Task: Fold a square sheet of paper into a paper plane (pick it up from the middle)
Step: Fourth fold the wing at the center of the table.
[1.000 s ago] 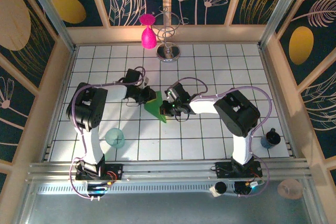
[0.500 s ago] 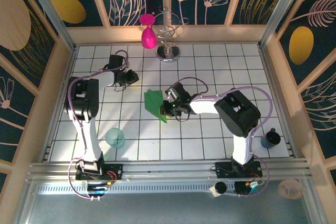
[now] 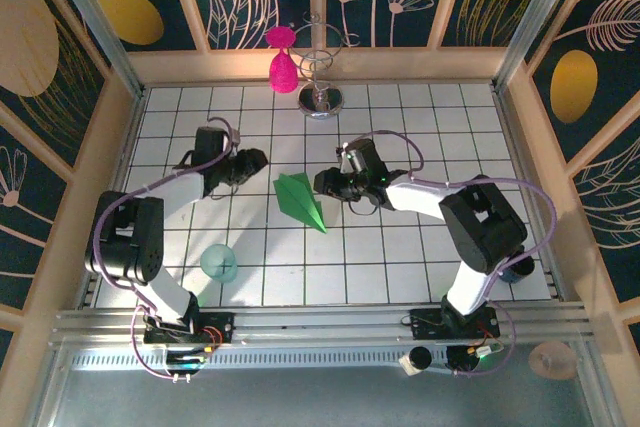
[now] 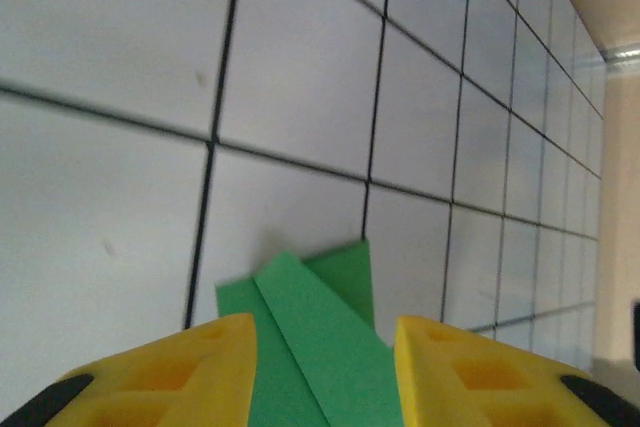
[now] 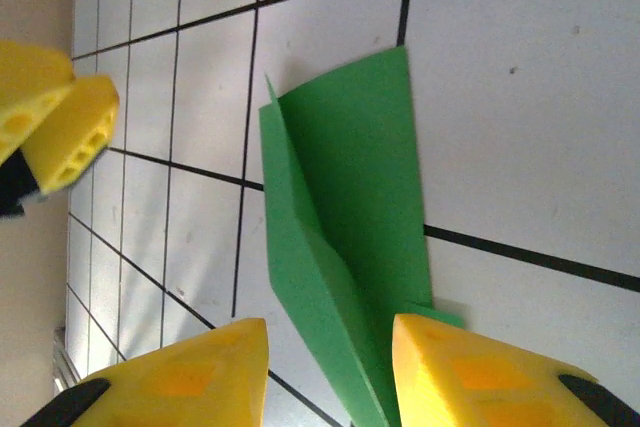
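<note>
**Operator:** Where is the paper plane lying, and which jaws are sitting closer to it?

**Spotter:** It is lying flat near the middle of the surface, touching neither arm. Its long axis is running on a slant. The wide tail is pointing toward the far edge, and the nose is pointing toward the near edge, leaning a little toward the right edge. Your right jaws are hovering just beside the tail, on its right-edge side. Your left jaws are waiting near but clearly apart, on the left-edge side. So your right arm is sitting nearer.

**Operator:** Are either of them gripping anything?

**Spotter:** No. Both pairs are standing parted, with nothing pinched between them. The folding is looking finished to me.

**Operator:** What are the views giving me that differs?

**Spotter:** The overhead view is giving you the whole outline, nose included, and both arms flanking the tail. The right wrist view is showing you a fold edge lifting off the tiles along the plane's length, framed by that arm's yellow fingers. It is also catching the left arm's fingers beyond the paper. The left wrist view is giving you the tail corner and its crease, lined up between its own fingers.

**Operator:** And if I am picking it up from the middle?

**Spotter:** I am judging that you are needing to close across that slanted axis, and the right jaws are looking better placed for it.
</note>
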Robot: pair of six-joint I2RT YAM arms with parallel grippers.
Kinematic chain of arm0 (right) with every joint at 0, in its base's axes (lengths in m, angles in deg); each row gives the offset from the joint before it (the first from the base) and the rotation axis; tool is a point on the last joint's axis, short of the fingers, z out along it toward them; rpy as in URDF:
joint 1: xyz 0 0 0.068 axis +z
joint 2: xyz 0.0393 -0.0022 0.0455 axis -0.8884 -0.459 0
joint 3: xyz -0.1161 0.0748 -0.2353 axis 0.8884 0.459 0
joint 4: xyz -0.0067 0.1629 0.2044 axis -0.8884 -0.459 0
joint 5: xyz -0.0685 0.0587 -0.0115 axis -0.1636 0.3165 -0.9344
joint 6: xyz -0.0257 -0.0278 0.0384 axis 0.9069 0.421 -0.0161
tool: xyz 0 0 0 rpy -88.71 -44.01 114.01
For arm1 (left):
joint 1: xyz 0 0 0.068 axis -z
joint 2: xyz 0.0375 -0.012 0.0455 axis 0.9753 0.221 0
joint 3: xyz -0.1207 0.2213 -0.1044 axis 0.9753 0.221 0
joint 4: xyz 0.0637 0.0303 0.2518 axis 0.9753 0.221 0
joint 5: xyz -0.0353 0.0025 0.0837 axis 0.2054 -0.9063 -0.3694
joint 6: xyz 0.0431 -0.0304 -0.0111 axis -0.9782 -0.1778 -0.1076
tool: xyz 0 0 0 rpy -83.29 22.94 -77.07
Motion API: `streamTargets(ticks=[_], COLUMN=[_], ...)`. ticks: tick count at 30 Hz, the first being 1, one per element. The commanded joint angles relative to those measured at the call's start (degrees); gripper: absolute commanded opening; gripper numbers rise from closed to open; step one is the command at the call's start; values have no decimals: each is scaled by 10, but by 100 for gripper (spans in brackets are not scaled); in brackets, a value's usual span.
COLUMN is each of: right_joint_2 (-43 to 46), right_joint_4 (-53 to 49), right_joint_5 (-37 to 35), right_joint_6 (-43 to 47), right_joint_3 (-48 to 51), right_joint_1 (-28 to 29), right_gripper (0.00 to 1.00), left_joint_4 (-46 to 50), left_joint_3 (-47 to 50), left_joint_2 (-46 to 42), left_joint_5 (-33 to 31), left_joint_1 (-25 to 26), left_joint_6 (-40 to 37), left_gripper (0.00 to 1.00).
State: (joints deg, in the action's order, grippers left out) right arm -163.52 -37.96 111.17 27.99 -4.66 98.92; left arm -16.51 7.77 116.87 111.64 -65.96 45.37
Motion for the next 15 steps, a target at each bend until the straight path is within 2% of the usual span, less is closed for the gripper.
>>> streamTargets(ticks=[1, 9, 15], right_joint_2=[-38, -92, -71], right_joint_4=[8, 7, -8], right_joint_5=[43, 100, 57], right_joint_6=[35, 86, 87], right_joint_3=[-16, -55, -47], right_joint_1=[0, 2, 10], right_gripper=[38, 40, 43], left_joint_4=[-63, -117, -119], left_joint_3=[39, 88, 90], left_joint_2=[-17, -13, -10], left_joint_5=[30, 42, 45], left_joint_1=[28, 57, 58], left_joint_6=[63, 111, 114], left_gripper=[44, 46, 46])
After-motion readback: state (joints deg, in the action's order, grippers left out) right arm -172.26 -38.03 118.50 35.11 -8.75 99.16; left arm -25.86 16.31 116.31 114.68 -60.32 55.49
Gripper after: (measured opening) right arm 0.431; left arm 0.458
